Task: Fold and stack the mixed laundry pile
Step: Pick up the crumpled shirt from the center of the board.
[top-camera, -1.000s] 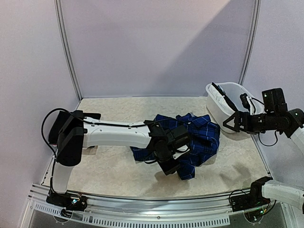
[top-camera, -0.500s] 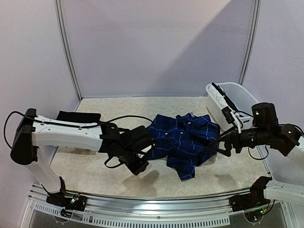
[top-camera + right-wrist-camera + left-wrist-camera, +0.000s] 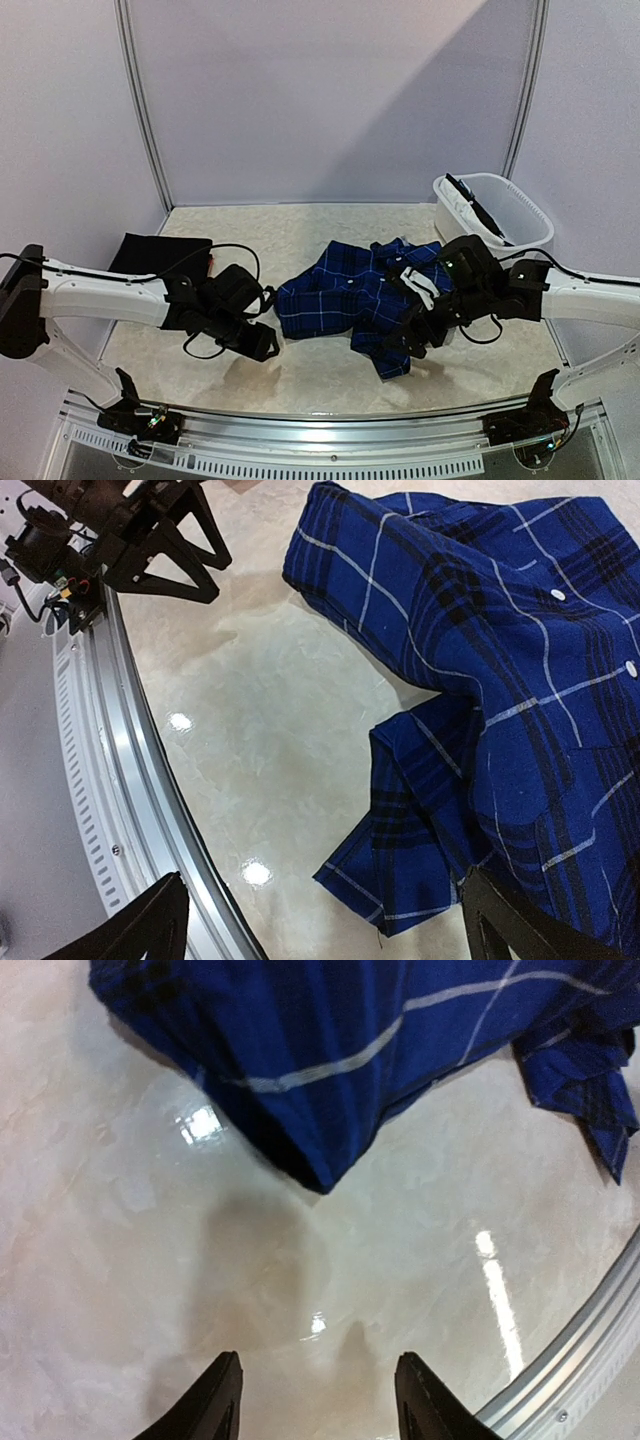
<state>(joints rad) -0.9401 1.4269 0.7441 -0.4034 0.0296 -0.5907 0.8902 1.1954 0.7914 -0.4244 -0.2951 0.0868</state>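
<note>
Fabric of the blue plaid shirt lies crumpled; left gripper (spread, empty) beside it, right gripper spread above.

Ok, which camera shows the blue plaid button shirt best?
The top external view: nearly the whole crumpled blue plaid button shirt shows, spread on the table. The right wrist view shows a close part with white buttons; the left wrist view catches only one corner.

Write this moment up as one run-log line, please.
shirt: crumpled, mid-table | left gripper: open, empty, left of shirt | right gripper: open, empty, above shirt's near edge | black garment: far left
</note>
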